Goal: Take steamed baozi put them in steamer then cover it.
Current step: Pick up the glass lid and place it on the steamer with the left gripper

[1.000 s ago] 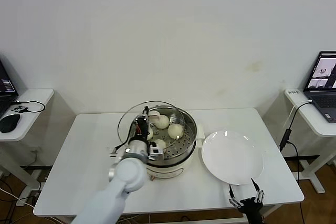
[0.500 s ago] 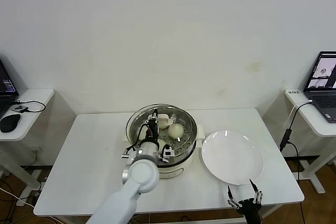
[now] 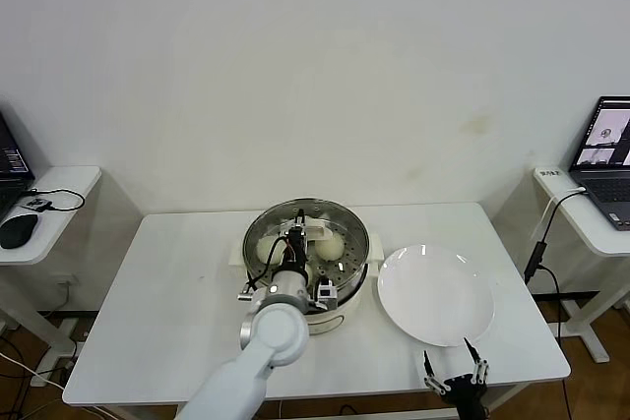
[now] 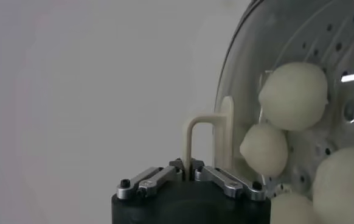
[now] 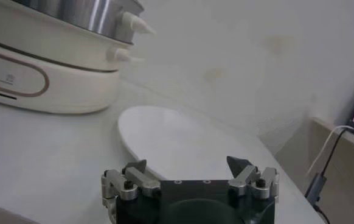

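A: Four buns (image 4: 293, 95) are seen inside the steamer (image 3: 340, 287), on its perforated tray. Three are clearly visible from the left wrist, a fourth only partly.

B: Lid position?

A: The glass lid (image 3: 271, 225) is laid over the pot, rim roughly matched to the pot's rim. Whether it is fully seated cannot be told. Its cream handle (image 4: 208, 139) is clamped by the left gripper (image 4: 189, 169), jaws closed tight on the handle's thin bar.

B: Steamer location?

A: It is placed at the middle of the white table (image 3: 167, 292), toward the back. A white plate (image 3: 436, 294) is set just beside it on the robot's right, bare.

B: Other arm?

A: The right gripper (image 3: 453, 373) is parked low at the table's front edge, near the plate, jaws spread wide, nothing held.

B: Surroundings?

A: Side desks are seen at both edges, with a laptop (image 3: 605, 159) on the right one.
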Motion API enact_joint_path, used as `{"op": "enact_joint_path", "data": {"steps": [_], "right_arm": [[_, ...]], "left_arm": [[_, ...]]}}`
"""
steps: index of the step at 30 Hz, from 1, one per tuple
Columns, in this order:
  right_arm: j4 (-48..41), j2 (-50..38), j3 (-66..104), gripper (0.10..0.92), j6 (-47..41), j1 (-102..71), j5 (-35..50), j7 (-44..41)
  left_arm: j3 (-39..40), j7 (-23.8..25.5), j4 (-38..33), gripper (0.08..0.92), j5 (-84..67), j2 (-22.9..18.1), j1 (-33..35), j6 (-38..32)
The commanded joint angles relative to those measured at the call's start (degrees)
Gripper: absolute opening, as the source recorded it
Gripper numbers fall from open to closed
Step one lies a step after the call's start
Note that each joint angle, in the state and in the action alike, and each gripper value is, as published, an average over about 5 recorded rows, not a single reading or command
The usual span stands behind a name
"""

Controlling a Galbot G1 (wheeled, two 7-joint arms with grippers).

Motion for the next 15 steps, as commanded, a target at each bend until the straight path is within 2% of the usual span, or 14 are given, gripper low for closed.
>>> {"op": "enact_joint_path", "data": {"steps": [1,10,15], "right_arm": [[0.14,0.02,-0.07,0.823,0.12,-0.13,-0.15,0.01],[0.17,0.02,-0.73,0.823,-0.03,-0.1,-0.43,-0.02],[0.16,-0.01,-0.78,0.823,-0.02,-0.09,-0.47,-0.04]], "left_arm": [[-0.05,-0.17,0.81,0.138,0.49,-0.52,0.14,-0.1],[-0.52,-1.94,-1.77,0.142,-1.58,-1.09,1.21,-0.14],[-0.78,-4.35,-6.24,0.246,-4.63,0.89,4.37,-0.23]]}}
